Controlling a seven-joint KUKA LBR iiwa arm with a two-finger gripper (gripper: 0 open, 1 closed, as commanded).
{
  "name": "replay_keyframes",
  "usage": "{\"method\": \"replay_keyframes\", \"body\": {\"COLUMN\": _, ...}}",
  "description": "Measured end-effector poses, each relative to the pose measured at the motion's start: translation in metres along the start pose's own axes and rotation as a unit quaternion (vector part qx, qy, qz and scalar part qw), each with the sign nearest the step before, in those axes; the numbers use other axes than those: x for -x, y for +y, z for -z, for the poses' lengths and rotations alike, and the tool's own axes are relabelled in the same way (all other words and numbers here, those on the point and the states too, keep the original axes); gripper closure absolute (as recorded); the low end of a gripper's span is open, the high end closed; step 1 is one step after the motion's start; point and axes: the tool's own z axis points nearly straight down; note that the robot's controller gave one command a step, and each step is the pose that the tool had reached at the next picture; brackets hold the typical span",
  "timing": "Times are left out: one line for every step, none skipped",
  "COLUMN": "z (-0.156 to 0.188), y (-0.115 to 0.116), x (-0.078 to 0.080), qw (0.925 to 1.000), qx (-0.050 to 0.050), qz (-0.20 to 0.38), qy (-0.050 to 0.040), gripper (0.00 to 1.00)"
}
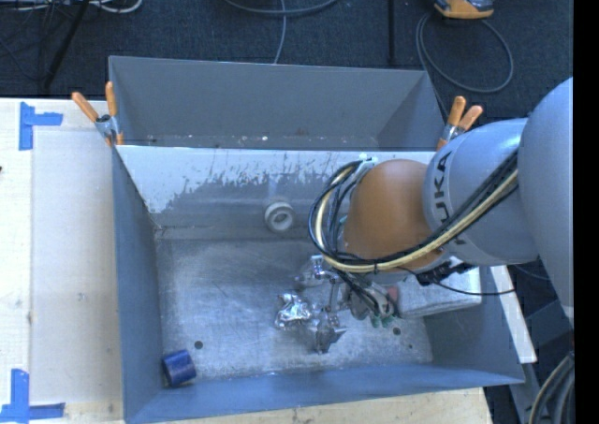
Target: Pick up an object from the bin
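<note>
Camera view: claw (324, 323) (opening: cannot tell) low in the bin (131, 319), crumpled silvery scrap (292, 312) at its nine o'clock; off-centre closing might knock it aside.

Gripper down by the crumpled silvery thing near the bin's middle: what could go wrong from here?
1. The gripper is right beside the crumpled silvery thing, not clearly around it. It may push the thing aside instead of catching it.
2. A flat white thing lies close by on the right, partly under the robot. It could get dragged or pinned.
</note>
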Motion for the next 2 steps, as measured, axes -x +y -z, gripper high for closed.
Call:
{"method": "replay_keyframes", "body": {"z": 0.001, "y": -0.001, "x": 0.0, "qw": 1.0, "qx": -0.001, "qz": 0.0, "qy": -0.0009, "gripper": 1.0}}
{"method": "replay_keyframes", "body": {"z": 0.25, "y": 0.006, "x": 0.033, "qw": 0.9987, "qx": -0.001, "qz": -0.05, "qy": -0.0073, "gripper": 1.0}}
